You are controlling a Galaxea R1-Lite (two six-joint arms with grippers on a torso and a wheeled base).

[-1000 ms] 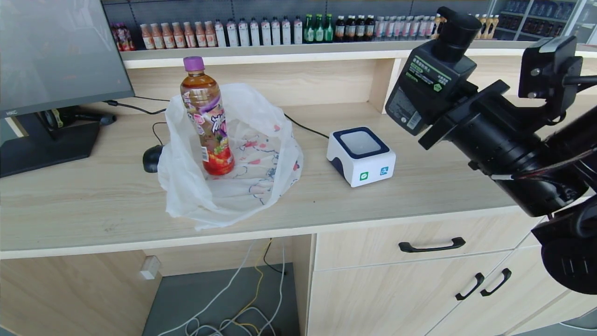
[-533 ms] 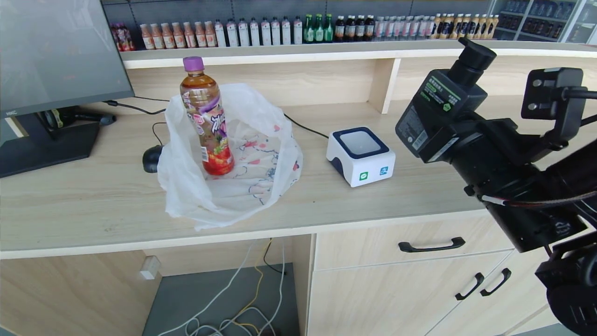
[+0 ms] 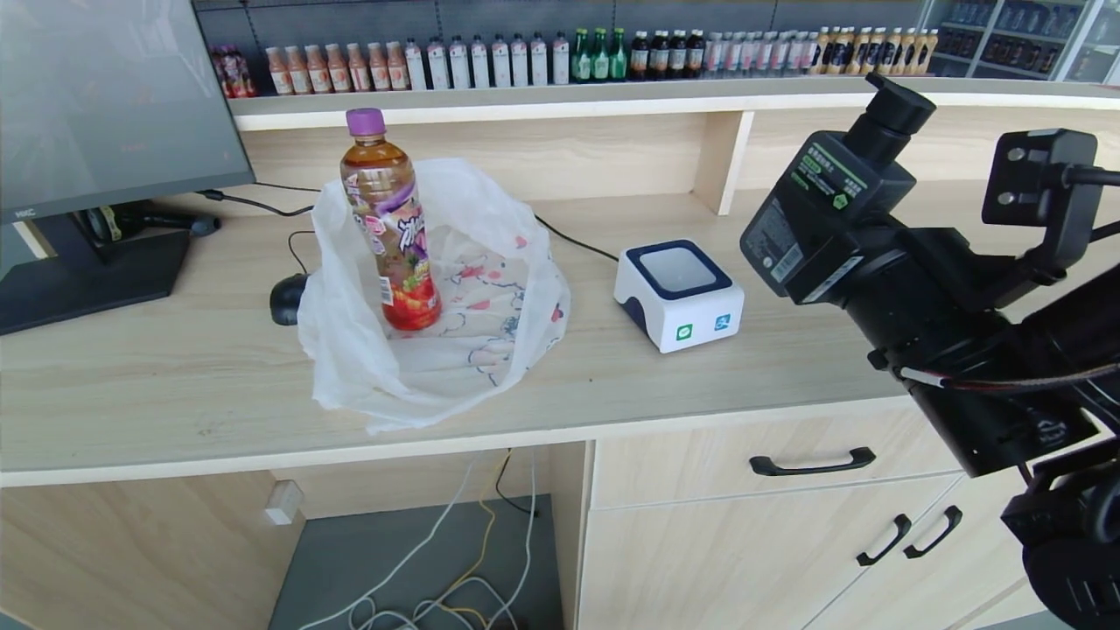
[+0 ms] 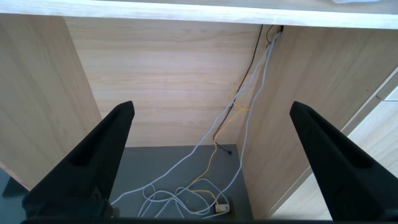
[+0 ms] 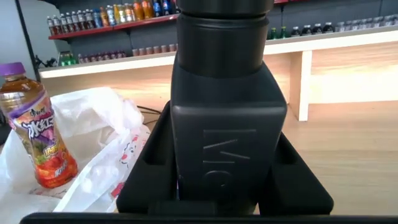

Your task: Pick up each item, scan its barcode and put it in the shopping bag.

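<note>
Black bottle (image 3: 818, 206): hanging tilted over the counter (image 3: 175, 376), near the scanner (image 3: 678, 293).
Right hand (image 5: 217, 186): pinching the black bottle.
Left hand (image 4: 211, 112): gaping wide below the counter.

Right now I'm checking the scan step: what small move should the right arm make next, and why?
Probably swing the black bottle left and down over the scanner. The right gripper holds it beside the scanner, not above its window, and its barcode label faces that way.
</note>
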